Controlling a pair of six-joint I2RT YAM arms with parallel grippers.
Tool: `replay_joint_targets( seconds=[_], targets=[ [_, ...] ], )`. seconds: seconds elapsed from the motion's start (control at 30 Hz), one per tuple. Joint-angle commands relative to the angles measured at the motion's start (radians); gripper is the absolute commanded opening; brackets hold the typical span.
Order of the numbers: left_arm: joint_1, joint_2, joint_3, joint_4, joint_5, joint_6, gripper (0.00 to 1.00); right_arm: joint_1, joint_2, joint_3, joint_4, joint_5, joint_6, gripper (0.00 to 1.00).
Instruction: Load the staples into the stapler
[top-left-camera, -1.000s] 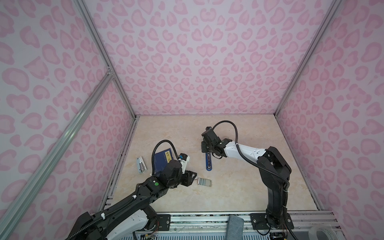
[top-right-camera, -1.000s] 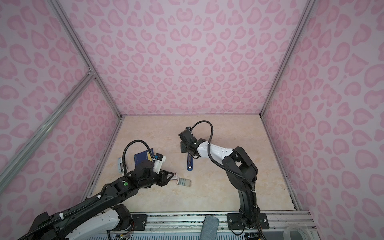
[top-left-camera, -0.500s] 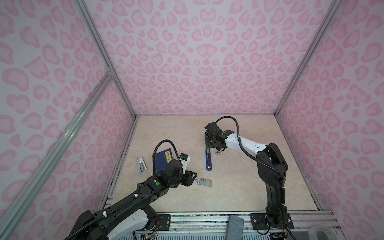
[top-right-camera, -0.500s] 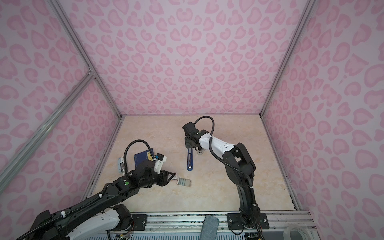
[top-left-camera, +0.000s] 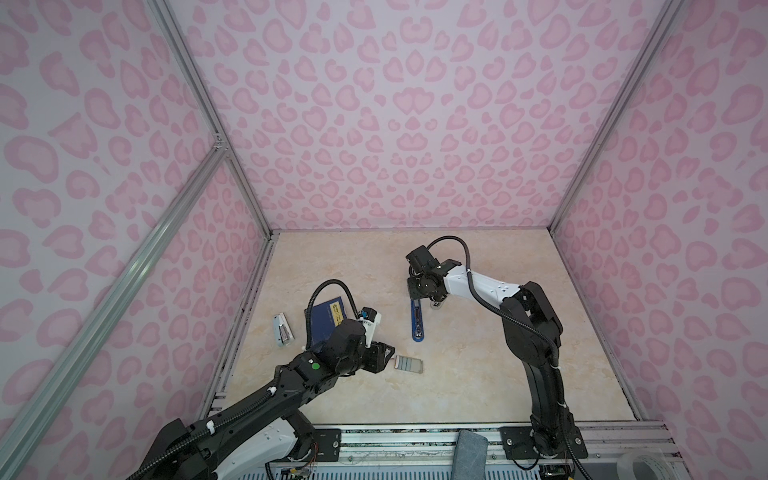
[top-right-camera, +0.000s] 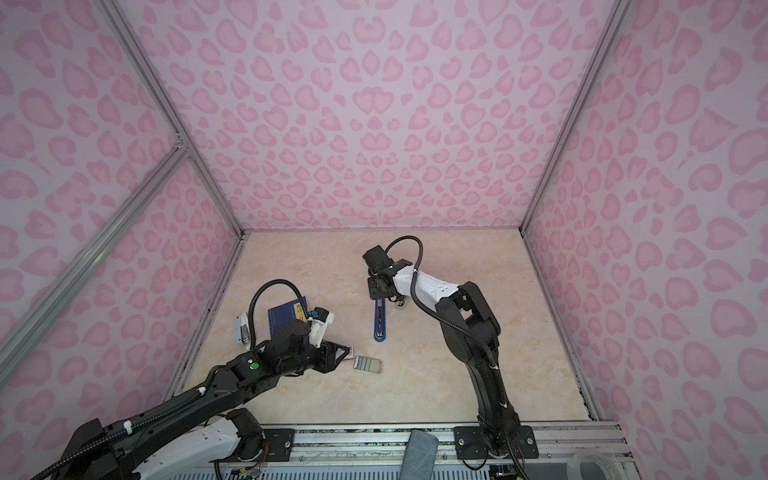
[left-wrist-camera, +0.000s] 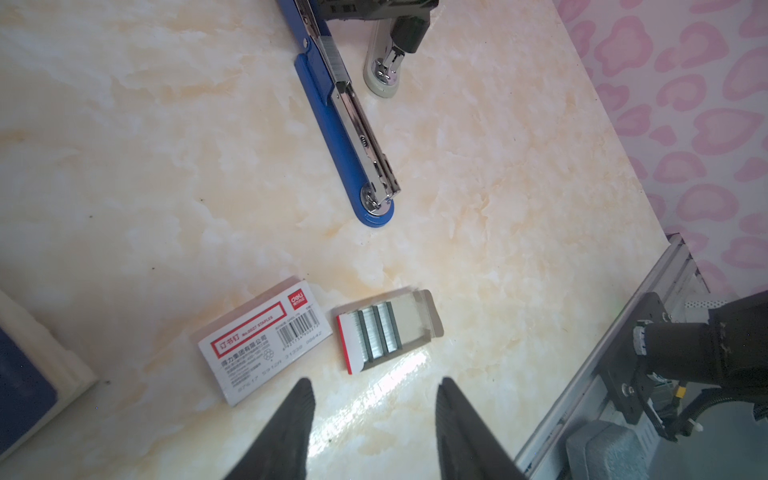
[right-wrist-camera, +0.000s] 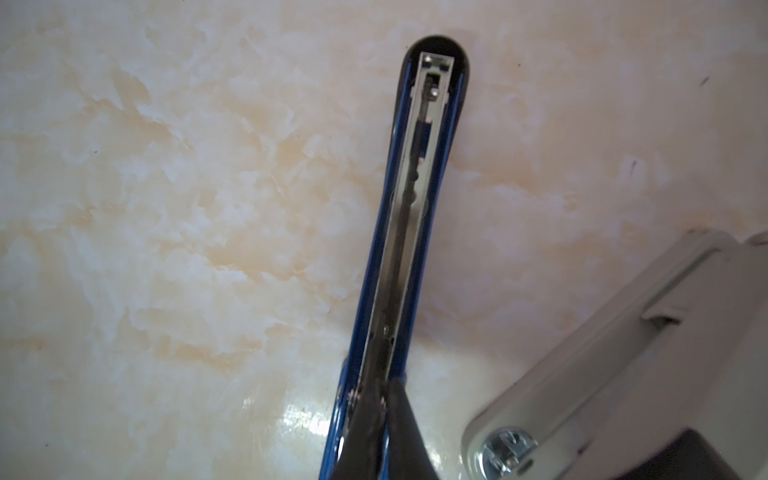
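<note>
The blue stapler (top-left-camera: 417, 322) (top-right-camera: 380, 322) lies opened flat mid-table, its metal channel (right-wrist-camera: 411, 208) facing up. My right gripper (top-left-camera: 417, 300) (top-right-camera: 379, 299) (right-wrist-camera: 382, 388) is shut, its fingertips pressed together over the channel at the stapler's far, hinge end. I cannot tell whether anything thin is pinched. The staples (left-wrist-camera: 376, 332) are grey strips in a small pale tray (top-left-camera: 409, 364) (top-right-camera: 367, 364), next to their white red-labelled box (left-wrist-camera: 266, 338). My left gripper (top-left-camera: 388, 354) (left-wrist-camera: 374, 386) hovers open just short of the tray, holding nothing.
A pale grey stapler (top-left-camera: 435, 306) (right-wrist-camera: 602, 353) lies right beside the blue one, under the right wrist. Another white stapler (top-left-camera: 282, 330) and a dark blue booklet (top-left-camera: 328, 320) lie at the left near the wall. The aluminium rail (top-left-camera: 415, 436) borders the front.
The right gripper's jaws have closed at the stapler's hinge end and its wrist has tilted up a little. The left arm, tray and box have not moved.
</note>
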Motion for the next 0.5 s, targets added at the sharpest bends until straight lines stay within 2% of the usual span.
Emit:
replay_joint_targets(
  seconds=[0.0, 0.47],
  targets=[
    [0.000, 0.002, 0.000, 0.015, 0.000, -0.003, 0.51, 0.001, 0.014, 0.006, -0.011, -0.012, -0.012, 0.10],
    [0.000, -0.002, -0.004, 0.016, -0.002, -0.007, 0.50, 0.014, -0.013, -0.052, 0.003, -0.024, -0.001, 0.09]
  ],
)
